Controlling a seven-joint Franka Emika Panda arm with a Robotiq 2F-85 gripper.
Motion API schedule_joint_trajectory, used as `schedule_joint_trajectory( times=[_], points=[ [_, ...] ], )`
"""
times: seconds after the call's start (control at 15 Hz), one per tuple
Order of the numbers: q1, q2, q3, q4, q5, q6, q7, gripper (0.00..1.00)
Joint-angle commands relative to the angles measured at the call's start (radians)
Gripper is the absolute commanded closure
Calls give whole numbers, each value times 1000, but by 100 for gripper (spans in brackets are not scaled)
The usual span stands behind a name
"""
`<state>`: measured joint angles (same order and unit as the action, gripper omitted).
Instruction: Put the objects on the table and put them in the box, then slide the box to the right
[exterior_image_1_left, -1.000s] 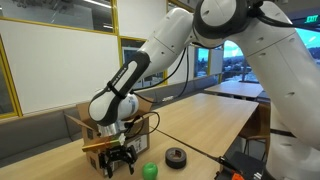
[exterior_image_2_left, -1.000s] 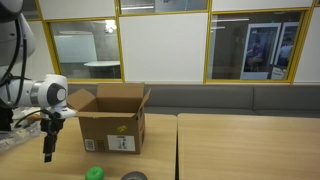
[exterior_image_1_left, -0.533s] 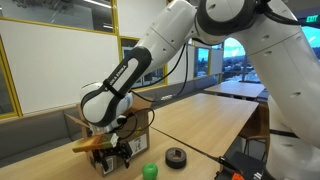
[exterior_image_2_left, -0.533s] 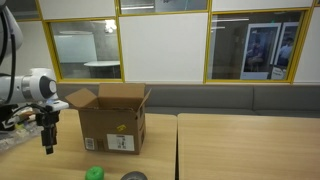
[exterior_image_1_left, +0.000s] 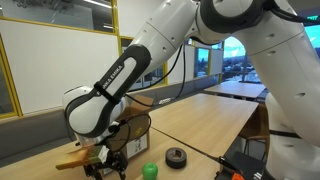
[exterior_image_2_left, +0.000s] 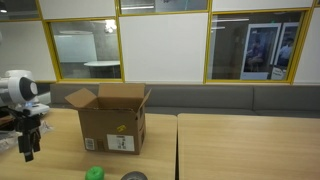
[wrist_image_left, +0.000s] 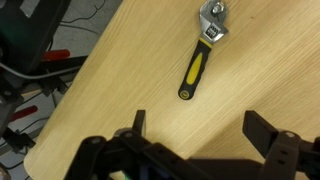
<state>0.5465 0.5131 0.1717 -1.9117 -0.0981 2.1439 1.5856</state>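
Currently the gripper (exterior_image_2_left: 27, 150) is hanging low over the table (exterior_image_2_left: 240, 145) with its jaws standing wide apart and nothing between them, well off to the side of the box (exterior_image_2_left: 108, 118), on the side away from the white label. In the wrist view the two dark fingers (wrist_image_left: 139, 120) are framing a bare stretch of light wood, and an adjustable wrench (wrist_image_left: 200, 58) with a yellow-and-black handle is lying on the tabletop ahead of them, clear of both fingers. The brown cardboard box is sitting upright on the table with its top flaps folded outward; in an exterior view the white arm (exterior_image_1_left: 150, 55) is reaching down in front of it, so only part of the box (exterior_image_1_left: 140, 130) is showing there. The small green ball (exterior_image_2_left: 95, 173) is resting on the wood in front of the box, and the flat black ring-shaped roll (exterior_image_2_left: 133, 177) is lying just beside it, apart from it. From the other side the ball (exterior_image_1_left: 149, 171) is sitting near the gripper (exterior_image_1_left: 112, 165), with the roll (exterior_image_1_left: 176, 156) a little farther along the table (exterior_image_1_left: 215, 115). Neither object is being touched by the fingers.
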Motion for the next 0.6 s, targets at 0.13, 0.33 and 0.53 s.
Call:
schedule_joint_trajectory(
  times=[0.13,0.33,0.53],
  points=[
    [1,10,49,9,74,5,48,0],
    [0,30,63,1,125,52,57,0],
    [-1,63,59,-6,154,88,55,0]
  ],
)
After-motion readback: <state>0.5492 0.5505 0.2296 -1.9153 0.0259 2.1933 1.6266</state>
